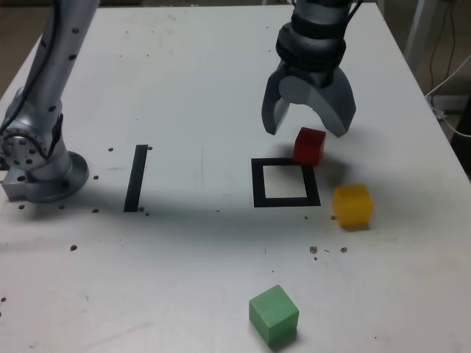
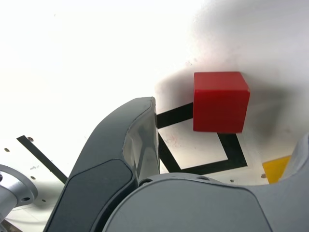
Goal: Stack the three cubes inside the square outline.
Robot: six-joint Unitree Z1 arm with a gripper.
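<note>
"My jaws are spread wide, with nothing between them in a grip. My gripper (image 1: pixel 307 134) hangs over the far side of the square outline (image 1: pixel 287 202)."

"And what's under you?"

"The red cube (image 1: pixel 309 147). It covers the outline's far right corner, as the exterior view shows it, partly on the black border and partly beyond it. I'm not holding it."

"Where's the yellow one?"

"The yellow cube (image 1: pixel 353 206) sits just outside the outline, beside its near right corner. In the wrist view one of my fingers (image 2: pixel 299 166) hides part of it."

"And the green?"

"The green cube (image 1: pixel 274 316) is well apart from the others, out on the near part of the white table (image 1: pixel 191 294). Off to the left of the outline there's a black strip (image 1: pixel 136 179), and farther left a round metal base (image 1: pixel 55 176)."

"Anything stacked?"

"No, all three cubes stand separately."
</note>
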